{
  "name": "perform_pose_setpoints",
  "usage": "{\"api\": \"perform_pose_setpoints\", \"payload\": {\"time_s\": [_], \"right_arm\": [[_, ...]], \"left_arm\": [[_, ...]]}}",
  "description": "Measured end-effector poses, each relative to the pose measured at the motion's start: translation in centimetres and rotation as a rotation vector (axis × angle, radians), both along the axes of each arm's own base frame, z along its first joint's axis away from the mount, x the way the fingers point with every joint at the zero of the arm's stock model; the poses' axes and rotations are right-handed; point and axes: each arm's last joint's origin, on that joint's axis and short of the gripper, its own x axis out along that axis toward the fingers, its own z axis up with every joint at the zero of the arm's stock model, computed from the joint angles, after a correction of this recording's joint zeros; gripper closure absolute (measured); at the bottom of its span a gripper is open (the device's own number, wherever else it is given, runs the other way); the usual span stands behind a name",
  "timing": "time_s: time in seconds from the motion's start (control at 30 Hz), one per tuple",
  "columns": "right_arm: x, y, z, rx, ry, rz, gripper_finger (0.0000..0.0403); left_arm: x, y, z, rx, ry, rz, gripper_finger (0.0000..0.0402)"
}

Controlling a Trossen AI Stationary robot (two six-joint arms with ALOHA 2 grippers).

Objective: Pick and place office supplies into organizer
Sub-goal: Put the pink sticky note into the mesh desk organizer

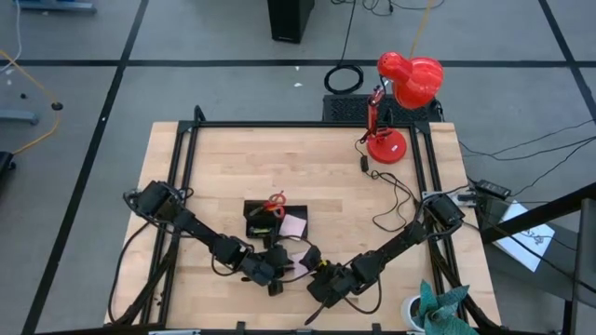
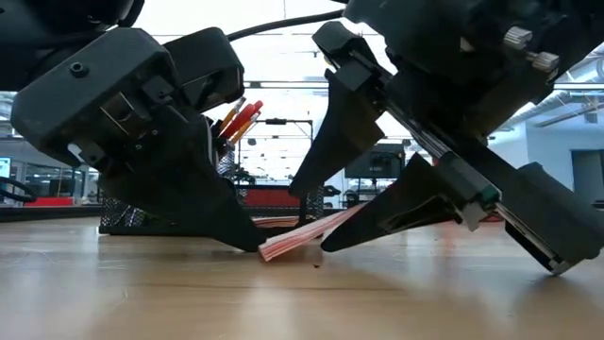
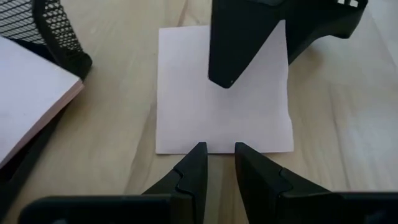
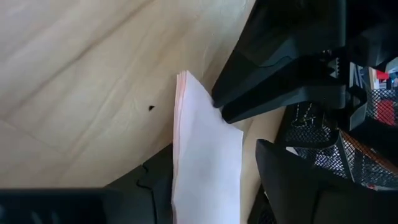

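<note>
A pale pink square note pad (image 1: 298, 261) (image 3: 217, 118) lies near the table's near edge, between my two grippers. It is tilted: one edge (image 2: 269, 252) is on the wood and the opposite side is raised. My left gripper (image 3: 220, 149) stands at that low edge with only a narrow gap between its fingers. My right gripper (image 2: 311, 222) is open around the raised side. The black mesh organizer (image 1: 265, 220) sits just beyond, with red-handled scissors (image 1: 273, 204) upright in its tall compartment. A second pink pad (image 1: 293, 225) lies in its shallow one. My left gripper touches the note pad's low edge (image 3: 217, 151) with both fingertips (image 3: 198, 152), coming slanting down from the table's left. The fingers stand side by side along the edge and do not pinch it. My right gripper has its lower finger (image 2: 377, 222) under the pad's raised side (image 2: 326, 227), coming slanting from the table's right. Its upper finger (image 2: 316, 151) hangs above the pad without touching. The pad leans on the lower finger, its left edge on the table.
A red desk lamp (image 1: 400, 93) stands at the far right corner, and its cable (image 1: 386, 200) trails over the right part of the table. A teal-leaved potted plant stands by the near right corner. Bare wood spreads across the table's far half.
</note>
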Motion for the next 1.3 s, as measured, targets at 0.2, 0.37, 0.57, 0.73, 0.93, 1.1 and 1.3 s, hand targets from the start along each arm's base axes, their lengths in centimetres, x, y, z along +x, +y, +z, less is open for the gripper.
{"api": "perform_pose_setpoints", "payload": {"time_s": [0.2,0.37,0.57,0.73,0.93,1.1,1.3], "right_arm": [[0.0,0.0,0.0,0.011,-0.003,-0.014,0.0280],[-0.3,0.4,0.0,0.000,-0.011,-0.011,0.0383],[-1.2,1.5,0.6,-0.112,-0.105,-0.059,0.0400],[-2.0,1.9,2.4,-0.126,-0.218,-0.141,0.0401],[-1.0,0.5,6.7,0.010,-0.383,-0.273,0.0402],[0.3,-2.4,8.3,0.013,-0.451,-0.394,0.0402],[2.0,-5.4,8.2,0.154,-0.402,-0.415,0.0402]], "left_arm": [[0.1,-0.1,0.0,-0.008,-0.015,-0.017,0.0314],[0.1,-0.1,0.0,0.006,-0.021,-0.014,0.0314],[-0.4,-1.4,1.2,0.094,-0.095,-0.123,0.0314],[-2.6,-4.4,4.8,0.172,-0.204,-0.349,0.0314],[-6.5,-7.8,9.7,0.300,-0.404,-0.520,0.0314],[-9.0,-9.2,11.8,0.335,-0.487,-0.482,0.0314],[-10.5,-10.1,11.9,0.366,-0.495,-0.499,0.0314]]}}
